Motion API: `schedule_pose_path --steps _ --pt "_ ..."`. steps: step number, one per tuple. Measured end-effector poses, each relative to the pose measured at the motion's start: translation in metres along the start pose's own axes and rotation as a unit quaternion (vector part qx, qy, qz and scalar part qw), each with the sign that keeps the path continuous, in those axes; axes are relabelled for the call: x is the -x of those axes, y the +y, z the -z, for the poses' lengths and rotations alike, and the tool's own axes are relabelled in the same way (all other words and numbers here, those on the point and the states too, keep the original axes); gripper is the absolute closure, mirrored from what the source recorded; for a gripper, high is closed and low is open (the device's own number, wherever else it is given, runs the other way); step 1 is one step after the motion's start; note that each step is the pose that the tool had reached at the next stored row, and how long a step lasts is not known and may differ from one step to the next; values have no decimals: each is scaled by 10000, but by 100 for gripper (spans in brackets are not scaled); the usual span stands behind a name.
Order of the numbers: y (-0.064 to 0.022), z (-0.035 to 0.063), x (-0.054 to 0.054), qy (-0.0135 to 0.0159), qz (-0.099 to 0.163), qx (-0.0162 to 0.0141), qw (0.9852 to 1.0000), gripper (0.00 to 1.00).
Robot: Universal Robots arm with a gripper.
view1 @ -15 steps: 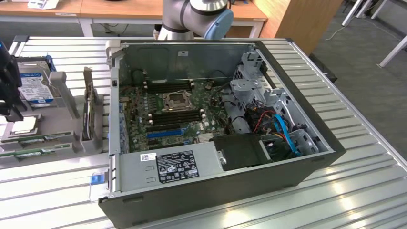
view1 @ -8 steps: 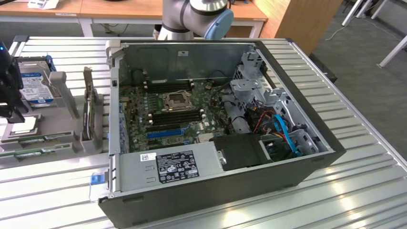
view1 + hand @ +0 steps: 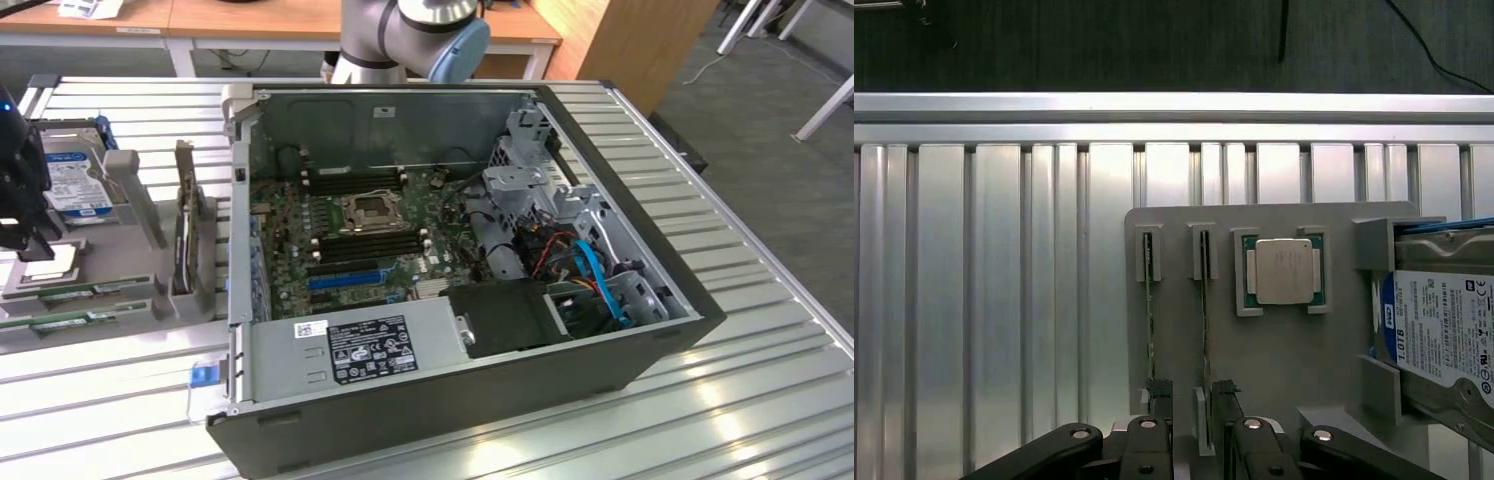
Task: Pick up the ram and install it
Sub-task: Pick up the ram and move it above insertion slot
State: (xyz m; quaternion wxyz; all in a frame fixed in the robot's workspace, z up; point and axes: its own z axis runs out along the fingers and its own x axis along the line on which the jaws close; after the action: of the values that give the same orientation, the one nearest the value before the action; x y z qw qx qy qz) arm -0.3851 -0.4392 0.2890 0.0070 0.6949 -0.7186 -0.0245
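Over grey holder (image 3: 1274, 360): tool (image 3: 1192, 398) apart, empty, straddling the ram (image 3: 1205, 325).
Grasp: centre on its thin edge, descend straight, close squarely.
Risk: neighbouring stick (image 3: 1150, 330) just beside.

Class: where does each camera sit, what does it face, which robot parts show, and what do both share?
Exterior view: off the arm, high, looking down into the open computer case; the arm shows behind it.
Wrist view: on the wrist, looking down at the grey tray; the open gripper straddles one ram.
Shared: the tray and hard drive.
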Motion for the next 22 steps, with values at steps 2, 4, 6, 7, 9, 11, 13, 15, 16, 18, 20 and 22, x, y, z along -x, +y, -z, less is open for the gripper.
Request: schedule_pose_path --steps 2,4,6,7,9,11,13,15,16,18,20,22 --pt "-1 -9 0 0 0 0 10000 71" --pt "-1 -18 0 0 0 -1 10000 71" --pt "-1 -27 0 0 0 0 10000 71" --pt "-2 -32 -1 0 0 -1 10000 71" --pt "-2 -41 -1 0 0 0 10000 71" --pt "-2 -50 -1 0 0 0 10000 71" --pt "-3 -59 -1 -1 0 -1 10000 71" --pt "-4 -77 -2 0 0 -1 10000 71" --pt "-4 -90 -2 0 0 -1 10000 71" --pt "-5 -112 -3 -1 0 -1 10000 71" --pt "-6 -126 -3 0 0 -1 10000 71" --pt "-6 -139 -3 0 0 0 10000 71"
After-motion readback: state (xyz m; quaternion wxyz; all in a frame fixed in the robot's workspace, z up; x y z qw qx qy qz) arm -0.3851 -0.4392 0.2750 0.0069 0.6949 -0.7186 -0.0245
